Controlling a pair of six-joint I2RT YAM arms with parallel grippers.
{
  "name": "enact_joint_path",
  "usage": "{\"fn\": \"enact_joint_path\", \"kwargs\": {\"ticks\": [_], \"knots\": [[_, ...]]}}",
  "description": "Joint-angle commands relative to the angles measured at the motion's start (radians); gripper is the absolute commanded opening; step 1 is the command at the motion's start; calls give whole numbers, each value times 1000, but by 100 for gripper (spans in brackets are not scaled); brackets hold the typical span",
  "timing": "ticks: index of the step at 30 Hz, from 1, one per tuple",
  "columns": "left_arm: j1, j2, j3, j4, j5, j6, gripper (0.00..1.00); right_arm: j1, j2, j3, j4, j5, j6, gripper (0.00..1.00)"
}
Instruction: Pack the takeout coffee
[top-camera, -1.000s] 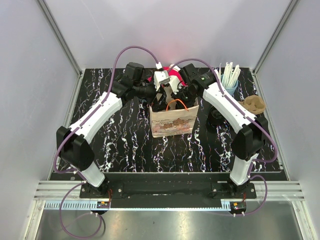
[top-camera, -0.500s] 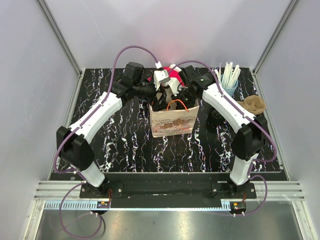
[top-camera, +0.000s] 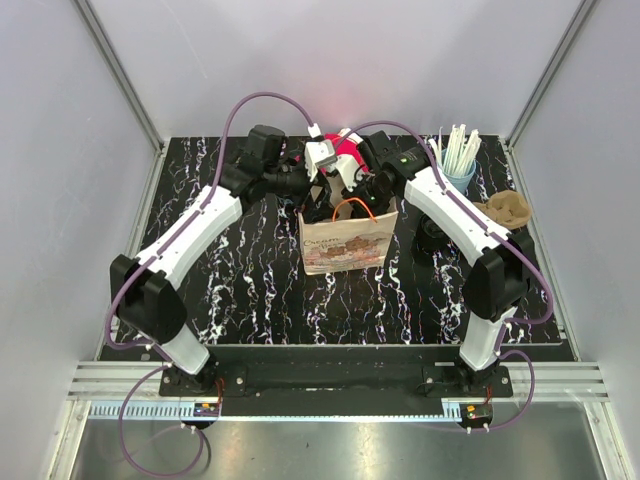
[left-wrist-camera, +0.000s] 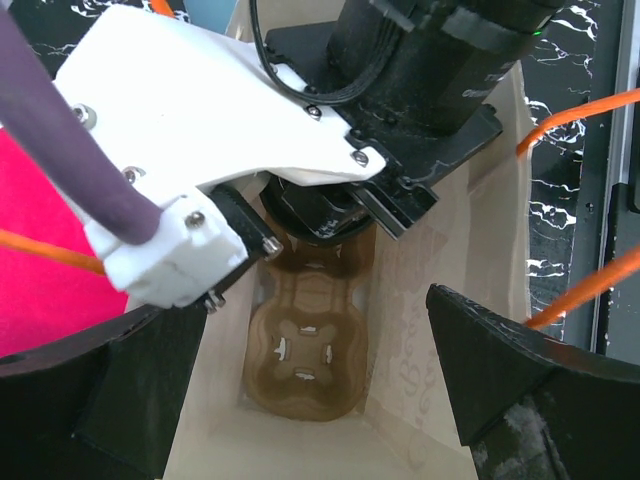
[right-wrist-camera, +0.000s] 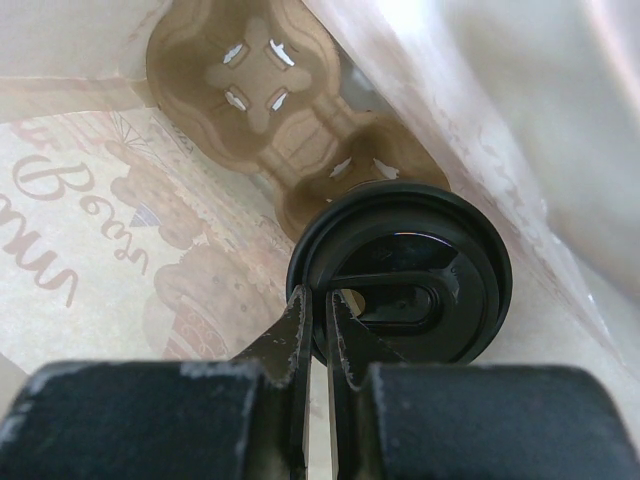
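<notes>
Here, right claw (right-wrist-camera: 318, 300): nearly closed, pinching the rim of the coffee cup (right-wrist-camera: 455, 270).
Cup: inside the paper bag (top-camera: 345, 248), far middle of the table, above the carrier (right-wrist-camera: 262, 75).
Left claw (left-wrist-camera: 318, 385): spread wide, empty, over the bag mouth.
Risk: the thin rim grip could let the cup tilt and miss its socket.

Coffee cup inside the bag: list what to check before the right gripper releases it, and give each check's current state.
1. Right gripper shut on the lid rim of the cup: ok.
2. Cup inside the paper bag, over the carrier: ok.
3. Cup bottom seated in a carrier pocket: cannot tell, the lid hides it.
4. Other carrier pocket free: ok.
5. Left gripper open at the bag mouth, apart from the cup: ok.
</notes>
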Motion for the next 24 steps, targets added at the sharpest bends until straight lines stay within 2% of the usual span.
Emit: {"fn": "enact_joint_path", "kwargs": {"ticks": [1, 24], "knots": [[9, -59, -2, 45, 19, 1, 99, 12, -39, -3, 31, 1, -8, 0], [10, -73, 8, 14, 33, 12, 99, 12, -71, -67, 126, -27, -10, 0]]}}
